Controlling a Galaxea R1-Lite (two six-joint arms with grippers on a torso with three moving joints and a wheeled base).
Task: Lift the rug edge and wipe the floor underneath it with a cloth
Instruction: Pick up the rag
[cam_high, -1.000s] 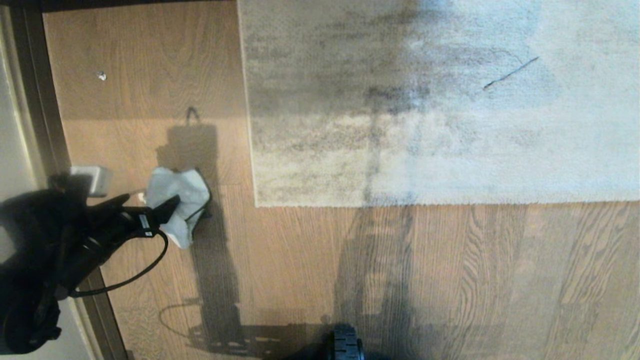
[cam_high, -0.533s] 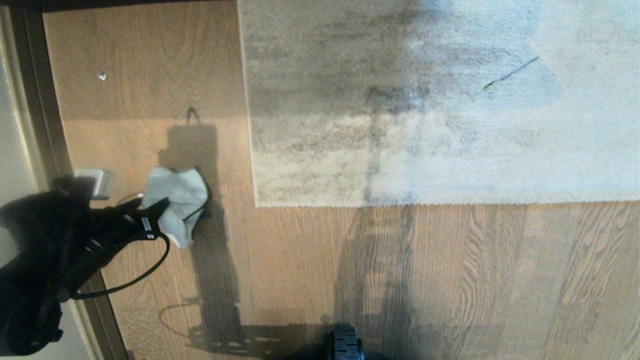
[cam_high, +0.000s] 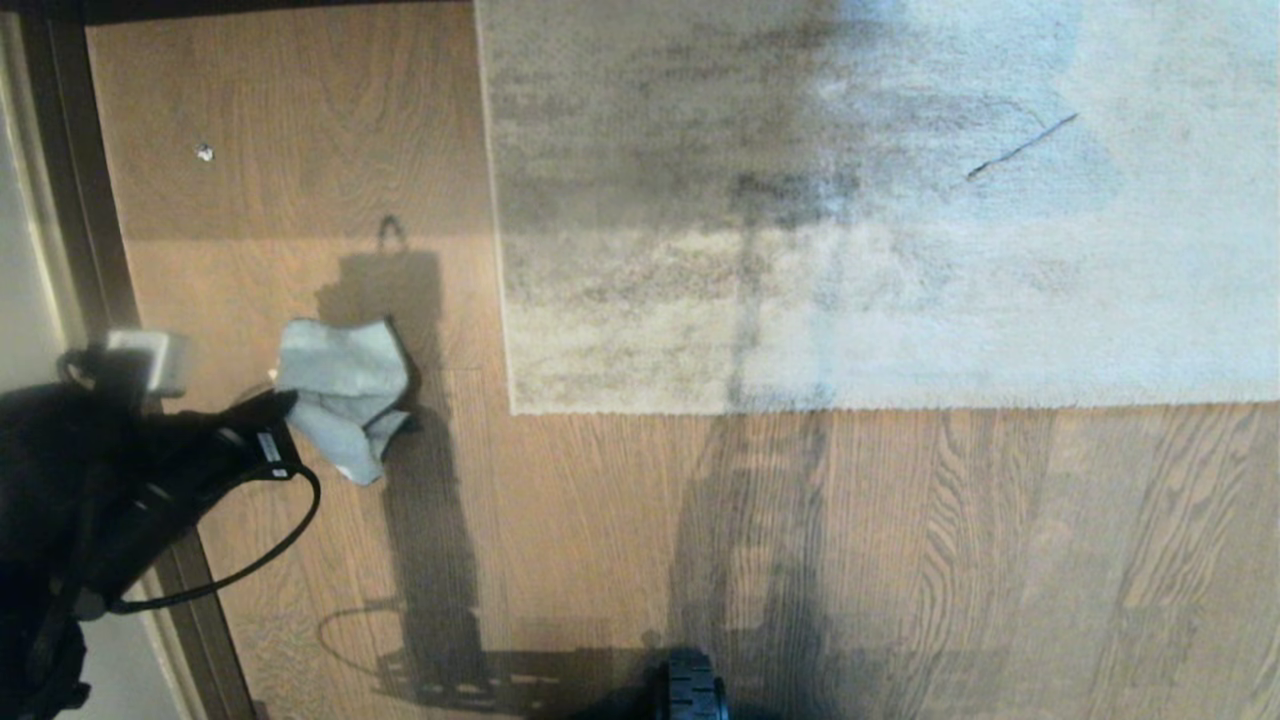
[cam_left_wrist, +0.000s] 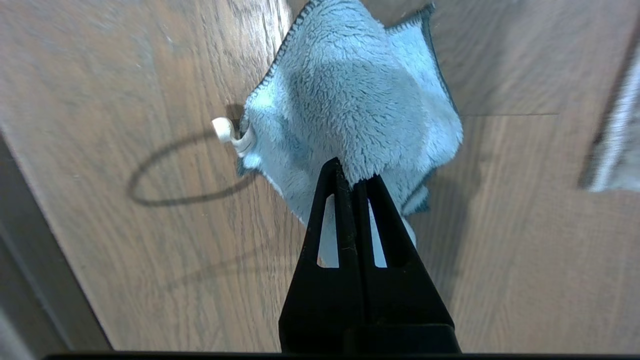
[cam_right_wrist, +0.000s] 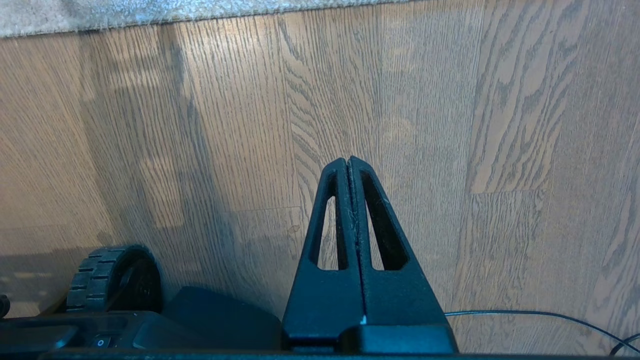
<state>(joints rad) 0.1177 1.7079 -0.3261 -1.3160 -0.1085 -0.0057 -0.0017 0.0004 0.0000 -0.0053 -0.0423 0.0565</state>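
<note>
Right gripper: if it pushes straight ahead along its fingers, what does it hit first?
Probably the bare floor. The shut right gripper angles down at the planks; the rug edge lies farther on. Depth is unclear.

Light brown wood-grain plank flooring (cam_high: 900, 560) fills the room, lit by warm light that throws long dark shadows (cam_high: 430, 520) across the boards. A dark brown baseboard strip (cam_high: 75, 170) runs along the floor's left edge, with a pale wall (cam_high: 20, 270) beyond it.

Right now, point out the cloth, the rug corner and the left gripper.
cloth (cam_high: 340, 385): head view, middle of the fabric.
rug corner (cam_high: 520, 403): head view, near left corner.
left gripper (cam_left_wrist: 354, 181): left wrist view, between the fingertips.
</note>
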